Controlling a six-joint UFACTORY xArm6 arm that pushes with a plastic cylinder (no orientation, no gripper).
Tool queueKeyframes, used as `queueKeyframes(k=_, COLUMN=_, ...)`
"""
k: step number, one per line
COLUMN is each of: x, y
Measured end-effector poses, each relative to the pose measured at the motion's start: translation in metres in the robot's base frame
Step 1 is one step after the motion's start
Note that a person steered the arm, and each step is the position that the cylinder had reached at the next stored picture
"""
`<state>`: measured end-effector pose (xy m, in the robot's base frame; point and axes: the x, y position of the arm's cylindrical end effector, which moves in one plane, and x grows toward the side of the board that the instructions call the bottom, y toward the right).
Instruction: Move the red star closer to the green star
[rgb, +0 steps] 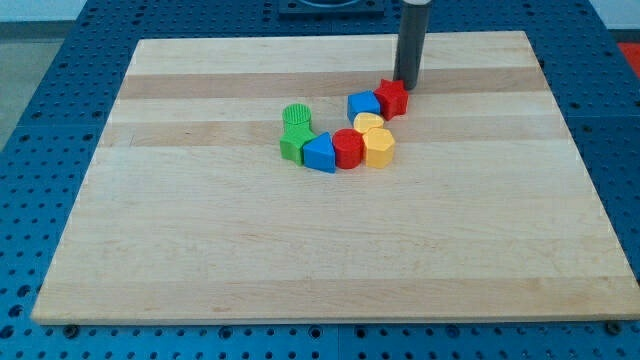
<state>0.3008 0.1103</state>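
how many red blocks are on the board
2: the red star at the cluster's top right, touching my tip; a red cylinder in the bottom row. None look hidden.

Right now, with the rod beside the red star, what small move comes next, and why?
Probably a short push toward the view's left: my tip sits at the red star's upper-right side, and the green star lies lower left, past the blue block.
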Motion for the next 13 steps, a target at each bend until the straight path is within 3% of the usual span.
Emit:
queueKeyframes(k=2, x=0.022, y=0.044)
queueKeyframes(k=4, x=0.059, y=0.003)
queueKeyframes(k=8, x=0.018, y=-0.047)
queueKeyframes(k=10, x=-0.032, y=-0.047)
queueKeyframes(k=11, x=-0.036, y=-0.061)
queueKeyframes(k=13, x=-0.004, y=-0.109)
